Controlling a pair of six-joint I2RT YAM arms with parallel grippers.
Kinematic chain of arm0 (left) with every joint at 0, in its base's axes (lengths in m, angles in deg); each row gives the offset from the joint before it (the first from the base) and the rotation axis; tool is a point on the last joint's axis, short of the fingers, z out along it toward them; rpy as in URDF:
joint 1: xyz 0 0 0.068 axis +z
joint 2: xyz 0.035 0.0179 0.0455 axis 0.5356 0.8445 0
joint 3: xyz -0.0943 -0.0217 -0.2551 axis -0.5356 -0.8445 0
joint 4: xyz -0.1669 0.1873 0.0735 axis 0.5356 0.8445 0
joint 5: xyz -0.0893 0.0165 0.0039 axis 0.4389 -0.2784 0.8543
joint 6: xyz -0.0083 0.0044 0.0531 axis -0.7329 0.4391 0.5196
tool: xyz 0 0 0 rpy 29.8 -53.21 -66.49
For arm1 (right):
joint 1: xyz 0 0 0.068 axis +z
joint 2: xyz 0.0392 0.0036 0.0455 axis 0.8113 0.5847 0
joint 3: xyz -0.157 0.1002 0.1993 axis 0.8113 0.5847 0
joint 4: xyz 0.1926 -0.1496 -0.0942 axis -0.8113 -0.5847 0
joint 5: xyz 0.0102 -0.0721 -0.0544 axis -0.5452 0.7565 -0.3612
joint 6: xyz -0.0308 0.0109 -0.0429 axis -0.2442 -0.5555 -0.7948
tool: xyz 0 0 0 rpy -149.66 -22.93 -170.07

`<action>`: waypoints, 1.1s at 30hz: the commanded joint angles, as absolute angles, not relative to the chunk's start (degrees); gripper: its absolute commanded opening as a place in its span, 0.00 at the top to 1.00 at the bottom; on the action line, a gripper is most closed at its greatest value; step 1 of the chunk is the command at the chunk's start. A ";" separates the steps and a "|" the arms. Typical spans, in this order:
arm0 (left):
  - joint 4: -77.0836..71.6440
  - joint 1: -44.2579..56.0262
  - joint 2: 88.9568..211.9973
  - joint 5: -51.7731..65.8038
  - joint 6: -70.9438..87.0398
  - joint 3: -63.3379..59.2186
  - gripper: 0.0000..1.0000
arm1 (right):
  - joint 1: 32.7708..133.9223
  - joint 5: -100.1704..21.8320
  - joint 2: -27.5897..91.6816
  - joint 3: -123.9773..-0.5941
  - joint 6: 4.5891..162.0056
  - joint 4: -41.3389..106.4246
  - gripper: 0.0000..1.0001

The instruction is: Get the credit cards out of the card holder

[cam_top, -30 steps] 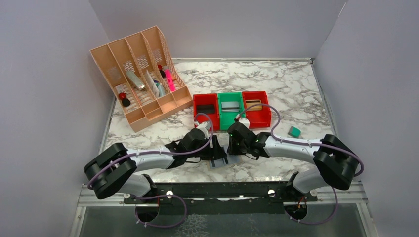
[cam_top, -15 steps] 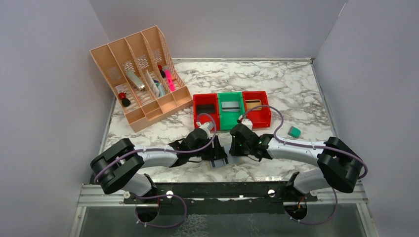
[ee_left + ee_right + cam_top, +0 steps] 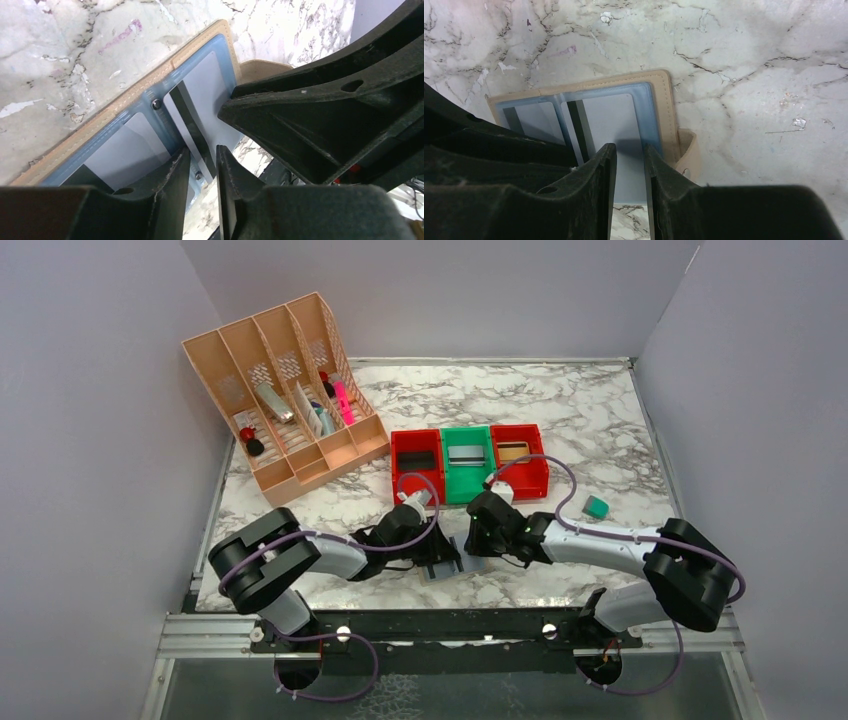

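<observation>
The card holder (image 3: pixel 452 568) lies open and flat on the marble table by the front edge, tan rim out, pale blue-grey panels up (image 3: pixel 656 100). A grey card with a dark stripe (image 3: pixel 609 120) sits in its right panel, another card (image 3: pixel 125 147) in the left panel. The snap tab (image 3: pixel 686 150) sticks out on the right. My left gripper (image 3: pixel 443 555) is down on the holder's left half, jaws narrowly parted (image 3: pixel 202 150) and empty. My right gripper (image 3: pixel 478 543) is over the right card, jaws narrowly parted (image 3: pixel 630 147), the card flat below them.
Three bins stand just behind the grippers: red (image 3: pixel 417 462), green (image 3: pixel 467 460), red (image 3: pixel 518 455), each with something flat inside. A peach desk organizer (image 3: pixel 285 400) stands at the back left. A small green object (image 3: pixel 596 506) lies at the right. Walls enclose the table.
The left arm's elbow has swung rightwards towards the middle. Both grippers have stayed on the card holder, almost unmoved.
</observation>
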State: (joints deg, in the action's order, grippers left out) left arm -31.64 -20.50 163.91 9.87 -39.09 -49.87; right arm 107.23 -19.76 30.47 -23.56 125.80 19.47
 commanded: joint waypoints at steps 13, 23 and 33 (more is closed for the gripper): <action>-38.48 -20.41 163.65 8.25 -42.52 -54.43 1.00 | 106.94 -17.77 30.47 -21.32 127.47 17.76 0.68; -38.41 -20.29 161.95 9.04 -42.16 -55.47 1.00 | 106.93 -17.39 30.41 -21.36 127.89 17.77 0.68; -38.28 -20.27 158.96 10.00 -42.43 -56.22 1.00 | 106.91 -18.37 30.81 -21.12 127.96 18.77 0.68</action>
State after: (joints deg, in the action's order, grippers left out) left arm -37.81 -20.46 160.37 9.63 -42.94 -56.01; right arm 107.23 -19.17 30.12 -23.05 127.53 19.88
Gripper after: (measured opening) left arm 0.008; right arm 0.321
